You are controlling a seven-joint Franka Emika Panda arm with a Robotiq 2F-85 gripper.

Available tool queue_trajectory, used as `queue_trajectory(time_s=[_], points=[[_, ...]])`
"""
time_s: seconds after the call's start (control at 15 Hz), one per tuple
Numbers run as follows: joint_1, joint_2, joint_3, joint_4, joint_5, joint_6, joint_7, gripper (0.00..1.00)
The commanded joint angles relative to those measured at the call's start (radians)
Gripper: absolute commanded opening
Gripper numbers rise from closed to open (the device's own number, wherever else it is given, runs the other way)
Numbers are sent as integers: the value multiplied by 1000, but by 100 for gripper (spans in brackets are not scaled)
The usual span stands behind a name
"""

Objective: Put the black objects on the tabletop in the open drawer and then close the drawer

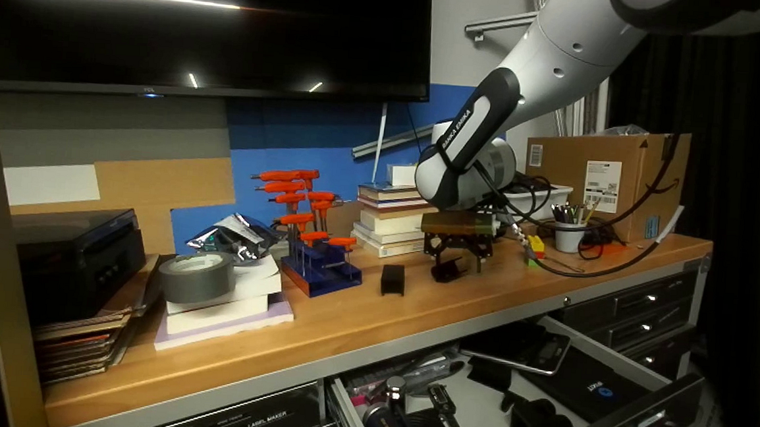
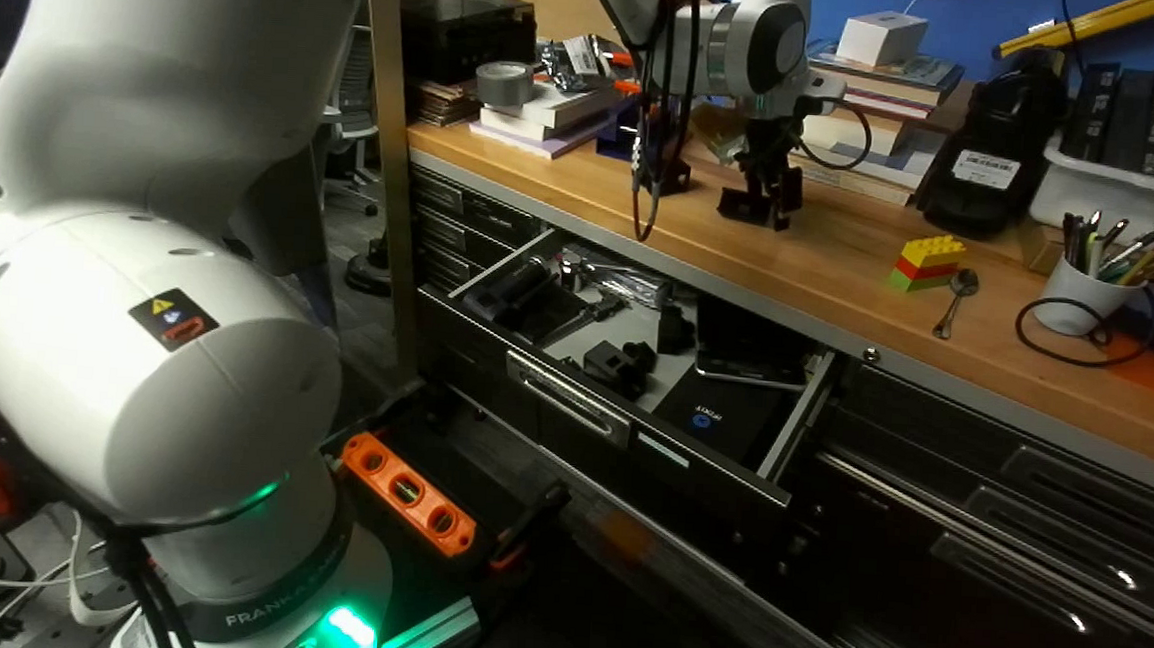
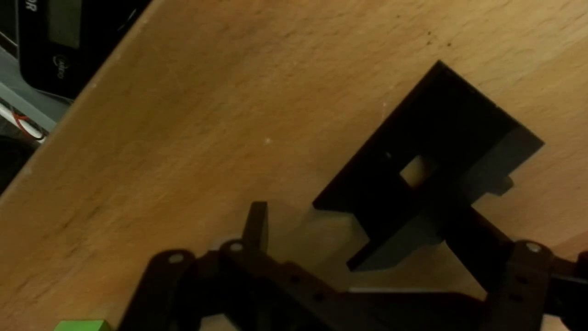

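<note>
Two black objects are on the wooden tabletop (image 1: 320, 332). The nearer one to my gripper is an angular black piece with a square hole (image 3: 413, 133), also seen in both exterior views (image 1: 446, 270) (image 2: 741, 206). The second black block (image 1: 392, 279) stands beside the blue tool holder; it does not show in the wrist view. My gripper (image 1: 454, 258) is open above and around the angular piece, fingers pointing down; in the wrist view (image 3: 381, 239) the piece lies ahead of and partly between the fingers. Contact cannot be told. The drawer (image 2: 573, 394) is open, with black pieces (image 2: 619, 367) inside.
The drawer also holds a caliper, a tablet-like device (image 1: 550, 349) and a black iFixit case (image 2: 702, 412). Book stacks (image 1: 389, 221), red-handled hex keys (image 1: 301, 202), a toy-brick stack (image 2: 926, 262), a spoon (image 2: 957, 299) and a pen cup (image 2: 1085, 295) stand on the tabletop.
</note>
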State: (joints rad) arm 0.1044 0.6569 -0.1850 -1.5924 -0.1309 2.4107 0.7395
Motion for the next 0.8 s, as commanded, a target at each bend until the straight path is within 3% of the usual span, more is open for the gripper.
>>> queue_trajectory(time_s=[0.0,0.33,0.73], points=[[-7,7,7,53,20,-92,-16,100],[-4,-8,18,75,60,-273,30,100],[-7,-8,33,97,91,-378,74,100]])
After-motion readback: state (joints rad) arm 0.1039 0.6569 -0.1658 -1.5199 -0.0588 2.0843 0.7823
